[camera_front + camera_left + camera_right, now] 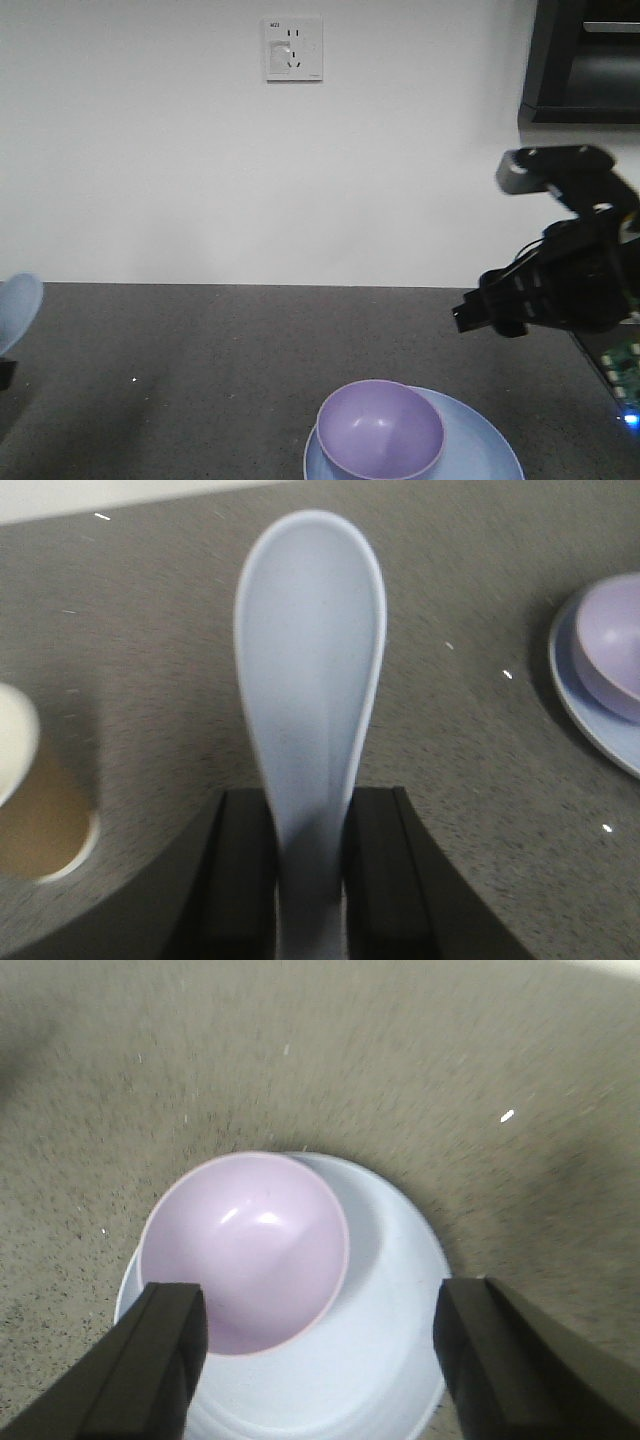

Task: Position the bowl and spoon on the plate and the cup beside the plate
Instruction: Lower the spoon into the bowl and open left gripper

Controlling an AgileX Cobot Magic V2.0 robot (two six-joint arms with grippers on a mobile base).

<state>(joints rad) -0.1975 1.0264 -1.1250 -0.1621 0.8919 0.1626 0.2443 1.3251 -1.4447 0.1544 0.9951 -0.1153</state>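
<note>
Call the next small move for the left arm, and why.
Probably carry the left gripper toward the plate. Its fingers are shut on the spoon, and the bowl already sits on the plate, off-centre, which leaves bare plate beside it for the spoon.

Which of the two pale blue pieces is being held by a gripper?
The spoon, its handle clamped in the left gripper; the pale blue plate lies on the counter with the purple bowl on it.
</note>
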